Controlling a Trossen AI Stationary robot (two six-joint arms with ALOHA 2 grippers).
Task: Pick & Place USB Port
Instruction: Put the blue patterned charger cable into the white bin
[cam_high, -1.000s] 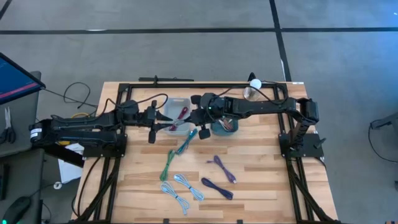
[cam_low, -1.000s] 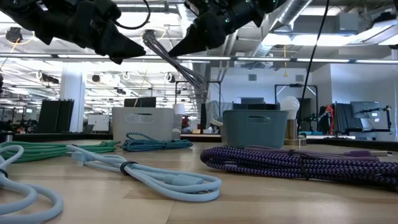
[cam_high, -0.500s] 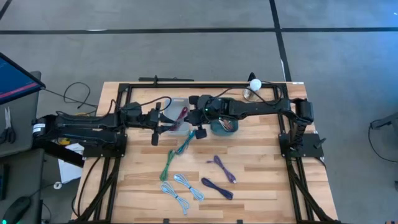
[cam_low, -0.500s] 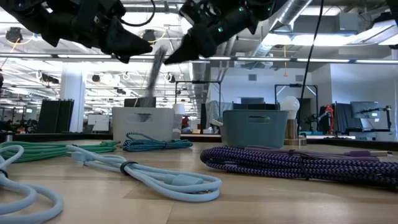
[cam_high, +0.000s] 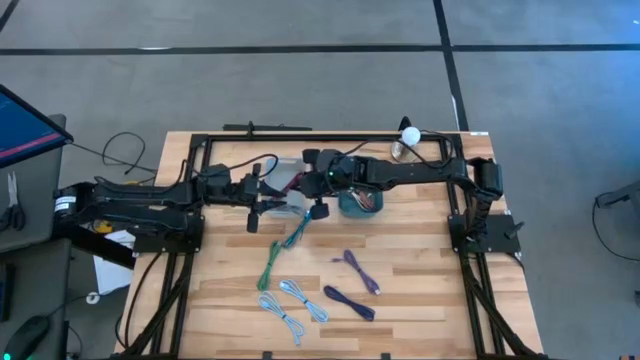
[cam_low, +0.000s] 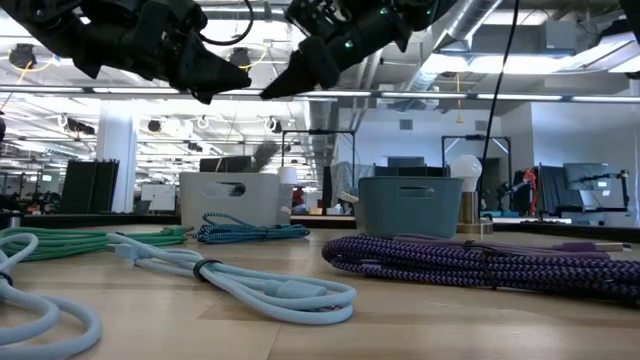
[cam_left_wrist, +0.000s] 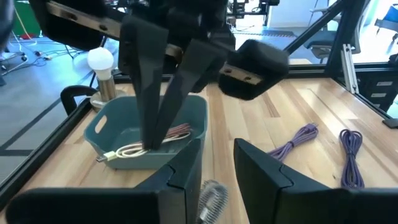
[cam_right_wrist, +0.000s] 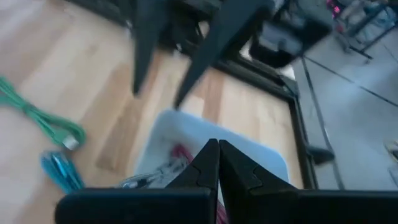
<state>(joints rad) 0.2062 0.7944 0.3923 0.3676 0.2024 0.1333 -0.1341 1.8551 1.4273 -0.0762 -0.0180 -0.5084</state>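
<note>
Low view caught the cable (cam_low: 265, 155) loose just above the white bin (cam_low: 228, 198), under both grippers. Left gripper (cam_left_wrist: 216, 149) stood parted and empty, and right gripper (cam_right_wrist: 214, 144) was pinched closed on nothing. The best move looked like a straight lift, clear of the rim.

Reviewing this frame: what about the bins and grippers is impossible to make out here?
- White bin contents: high view, both arms cover part of it; low view shows only its wall.
- Grey cable below the left gripper: left wrist view, blurred, cut by the edge; held or falling, unclear.
- Teal bin contents: low view, hidden behind its wall.
- Right gripper: shut, nothing visible between the fingers.
</note>
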